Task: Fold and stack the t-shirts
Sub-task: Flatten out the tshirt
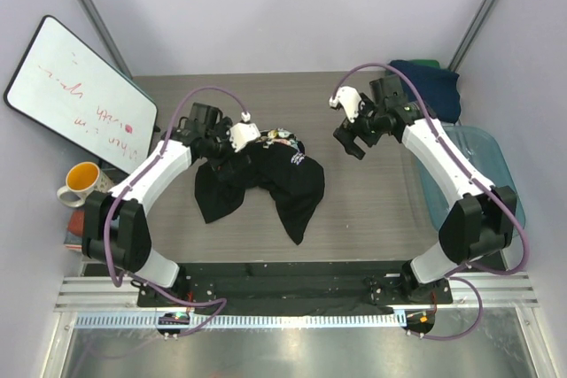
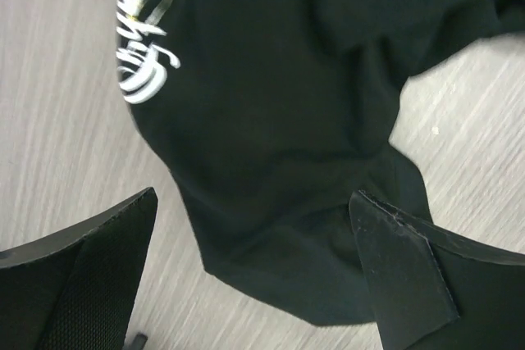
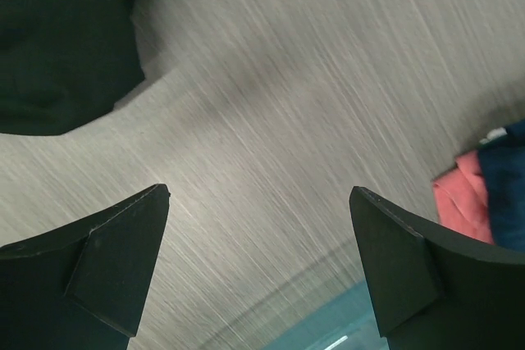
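Black rumpled t-shirt on grey woodgrain table, beneath wide-spread left claw

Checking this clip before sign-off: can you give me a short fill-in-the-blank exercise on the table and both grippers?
1. The crumpled black cloth t-shirt bears white ____.
2. The left gripper hangs ____ over that t-shirt.
3. The open right gripper holds ____.
4. The translucent blue plastic tub stands at the ____ edge of the grey table.
Missing: lettering; open; nothing; right.
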`<state>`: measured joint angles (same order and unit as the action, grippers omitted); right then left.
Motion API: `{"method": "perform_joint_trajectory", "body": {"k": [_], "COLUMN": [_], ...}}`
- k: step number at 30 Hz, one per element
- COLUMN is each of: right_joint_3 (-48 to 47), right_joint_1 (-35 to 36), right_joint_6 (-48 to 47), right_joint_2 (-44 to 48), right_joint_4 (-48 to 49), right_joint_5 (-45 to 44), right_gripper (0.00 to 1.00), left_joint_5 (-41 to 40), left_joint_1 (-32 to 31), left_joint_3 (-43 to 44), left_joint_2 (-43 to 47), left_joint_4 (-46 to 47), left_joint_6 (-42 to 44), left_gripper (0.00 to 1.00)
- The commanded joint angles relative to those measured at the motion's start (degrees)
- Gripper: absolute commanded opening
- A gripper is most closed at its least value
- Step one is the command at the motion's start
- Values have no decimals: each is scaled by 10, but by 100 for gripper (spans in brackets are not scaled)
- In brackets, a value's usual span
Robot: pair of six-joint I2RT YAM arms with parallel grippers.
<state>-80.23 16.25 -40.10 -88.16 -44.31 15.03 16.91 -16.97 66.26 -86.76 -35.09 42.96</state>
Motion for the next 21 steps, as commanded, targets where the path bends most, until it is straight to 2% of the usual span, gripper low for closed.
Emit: {"method": "perform_joint_trajectory", "body": {"k": [1, 7, 10, 12, 17, 21], "right_joint_3": [-58, -140, -157, -158, -168, -219], "right_joint_1": [30, 82, 109, 120, 174, 204], "right_joint_6": [17, 40, 39, 34, 23, 27], "right_joint_2": [-2, -33, -61, -82, -139, -197], "right_joint_4": [-6, -18, -20, -20, -17, -18], "right_joint_5": [54, 119, 131, 137, 137, 140], "right_gripper": [96, 96, 96, 95, 93, 91], "left_joint_5": [-32, -79, -153, -202, -261, -291], "left_joint_1": [-2, -2, 6, 17, 50, 97], "left_joint_3": [-26, -110, -154, -166, -167, -127], "left_joint_2": [29, 104, 141, 156, 157, 131], "left_joint_4": [5, 67, 153, 177, 211, 205], "left_joint_6": [36, 46, -21, -72, -136, -195], "left_gripper": [100, 100, 100, 100, 100, 100]}}
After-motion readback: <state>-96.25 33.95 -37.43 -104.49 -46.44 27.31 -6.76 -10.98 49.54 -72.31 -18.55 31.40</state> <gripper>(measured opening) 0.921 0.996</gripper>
